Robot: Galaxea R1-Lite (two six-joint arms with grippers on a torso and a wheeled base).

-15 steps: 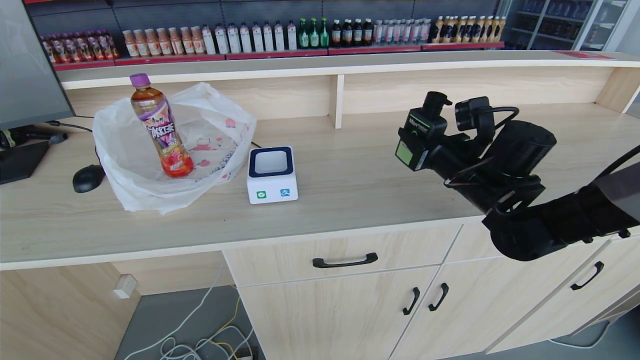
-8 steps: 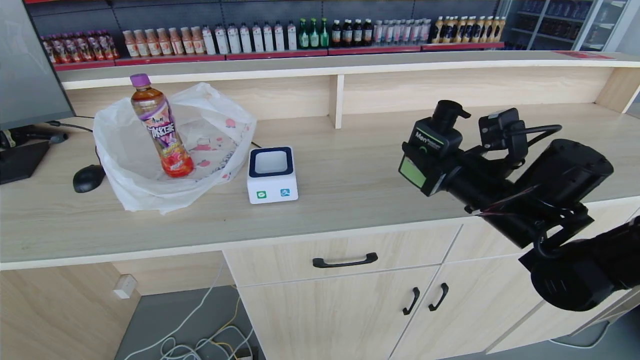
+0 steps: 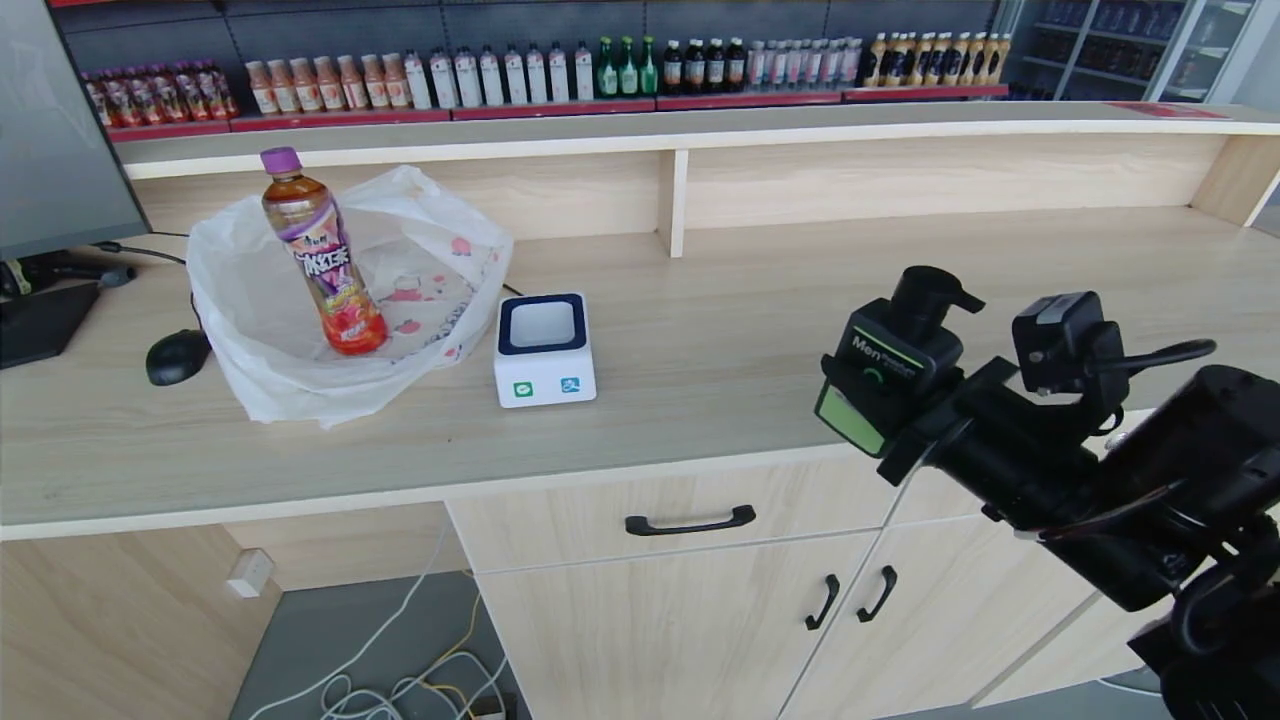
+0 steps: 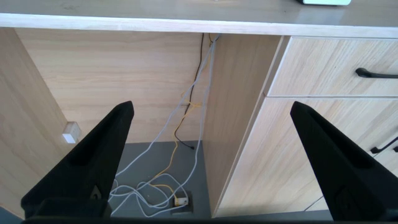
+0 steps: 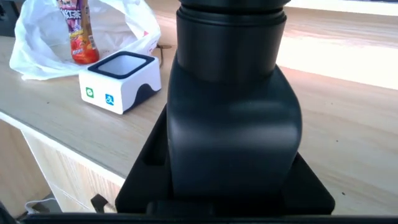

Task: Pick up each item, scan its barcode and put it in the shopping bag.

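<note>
**Pump bottle carried low over the counter's front edge, not yet scanned**

In the last second the right gripper (image 3: pixel 920 435), clamped around the black pump bottle (image 3: pixel 885 375), has drawn back from over the middle of the counter (image 3: pixel 700 390) to its front edge. That brings it no nearer the barcode scanner (image 3: pixel 543 348), which sits well off to its left, so I'd say the scan is still to come. The bottle's long axis is roughly upright, leaning. The pump head is on top with its nozzle to the right, and the green label faces left and downward. The tea bottle (image 3: pixel 322 250) hasn't moved in the shopping bag (image 3: pixel 250 380). The left gripper (image 4: pixel 211 109) is held spread wide just above counter level.
</note>
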